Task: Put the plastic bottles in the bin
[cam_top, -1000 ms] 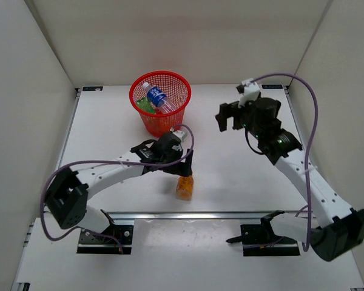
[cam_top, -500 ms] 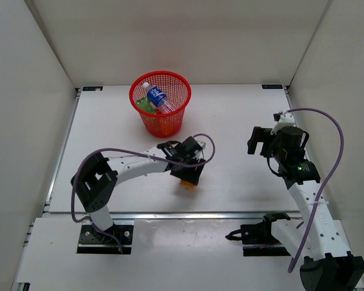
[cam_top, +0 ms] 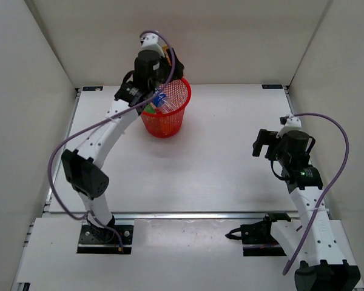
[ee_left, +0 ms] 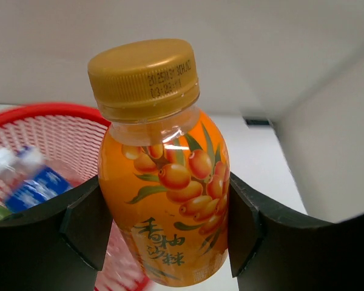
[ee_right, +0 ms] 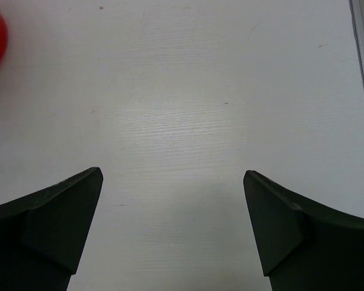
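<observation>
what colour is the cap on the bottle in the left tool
Golden yellow cap on the orange bottle; left wrist view best.

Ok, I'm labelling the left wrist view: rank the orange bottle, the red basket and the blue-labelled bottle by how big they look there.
1. orange bottle, largest, though only because it sits nearest the camera.
2. red basket, partly cut off.
3. blue-labelled bottle, smallest.

Top cam: high behind arm bases (cam_top: 106, 237), looks down on whole white desk (cam_top: 218, 182). Left wrist: near-horizontal toward back wall (ee_left: 242, 42), close above round red plastic mesh basket (ee_left: 48, 112), which top also sees. Right wrist: steep down, near desk, basket edge top-left.
</observation>
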Robot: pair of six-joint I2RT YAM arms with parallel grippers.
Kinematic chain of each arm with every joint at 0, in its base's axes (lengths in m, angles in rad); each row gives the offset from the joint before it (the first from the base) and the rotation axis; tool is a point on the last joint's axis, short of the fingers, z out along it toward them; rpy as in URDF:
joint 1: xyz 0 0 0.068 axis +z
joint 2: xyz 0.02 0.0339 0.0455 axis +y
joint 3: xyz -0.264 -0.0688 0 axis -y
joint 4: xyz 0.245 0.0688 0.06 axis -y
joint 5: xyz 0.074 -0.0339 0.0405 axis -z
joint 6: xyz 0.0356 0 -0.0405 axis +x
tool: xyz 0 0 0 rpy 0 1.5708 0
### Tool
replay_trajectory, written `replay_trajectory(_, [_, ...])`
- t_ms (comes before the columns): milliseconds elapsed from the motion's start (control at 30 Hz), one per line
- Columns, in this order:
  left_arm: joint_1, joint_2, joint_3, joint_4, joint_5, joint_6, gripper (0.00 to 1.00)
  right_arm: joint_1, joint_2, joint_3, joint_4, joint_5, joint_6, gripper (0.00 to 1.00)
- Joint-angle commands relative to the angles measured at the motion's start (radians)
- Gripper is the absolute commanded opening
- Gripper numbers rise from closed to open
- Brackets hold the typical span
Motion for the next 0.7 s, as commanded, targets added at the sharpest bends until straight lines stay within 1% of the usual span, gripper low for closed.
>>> replay_trajectory(0, [0.087, 0.105, 0.062, 0.035, -0.053, -0.064, 0.53, -0.001, -0.002, -0.001, 0.026, 0.003, -0.002, 0.99])
replay_trajectory(33, [0.092, 0.127, 0.071, 0.07, -0.055, -0.062, 0.56, -0.001, 0.007, -0.002, 0.026, 0.005, -0.011, 0.99])
replay_trajectory(67, [0.106, 0.133, 0.071, 0.092, -0.052, -0.064, 0.57, 0.0, 0.018, 0.004, 0.016, 0.005, -0.008, 1.0])
replay_trajectory(133, [0.124, 0.171, 0.105, 0.098, -0.006, -0.073, 0.58, -0.003, 0.027, 0.008, 0.034, 0.011, -0.008, 1.0])
replay_trajectory(167, [0.126, 0.18, 0.14, 0.08, 0.002, -0.075, 0.61, -0.004, 0.031, 0.012, 0.033, 0.005, -0.016, 1.0])
replay_trajectory(200, [0.117, 0.196, 0.166, 0.066, -0.006, -0.05, 0.65, -0.003, 0.036, 0.016, 0.04, 0.008, -0.018, 0.99])
replay_trajectory(233, [0.115, 0.203, 0.171, 0.043, -0.044, -0.024, 0.75, -0.004, 0.039, 0.015, 0.04, 0.014, -0.015, 0.99])
replay_trajectory(267, [0.092, 0.197, 0.168, 0.043, -0.084, 0.006, 0.8, -0.006, 0.038, 0.015, 0.042, 0.026, -0.022, 0.99])
replay_trajectory(367, [0.067, 0.167, 0.117, 0.031, -0.105, 0.036, 0.99, -0.007, 0.044, 0.008, 0.037, 0.028, -0.013, 0.99])
replay_trajectory(500, [0.083, 0.102, 0.039, -0.02, -0.064, 0.034, 0.99, -0.046, 0.068, 0.03, -0.01, 0.028, -0.019, 0.99])
replay_trajectory(567, [0.07, 0.015, -0.034, -0.044, -0.085, 0.05, 0.98, -0.05, 0.094, 0.059, -0.05, 0.009, -0.03, 0.99])
replay_trajectory(633, [0.052, -0.072, -0.152, -0.086, -0.128, 0.045, 0.99, -0.035, 0.114, 0.083, -0.104, -0.021, -0.045, 0.99])
replay_trajectory(667, [0.044, -0.144, -0.188, -0.121, -0.15, 0.031, 0.99, -0.021, 0.137, 0.103, -0.145, -0.017, -0.027, 0.99])
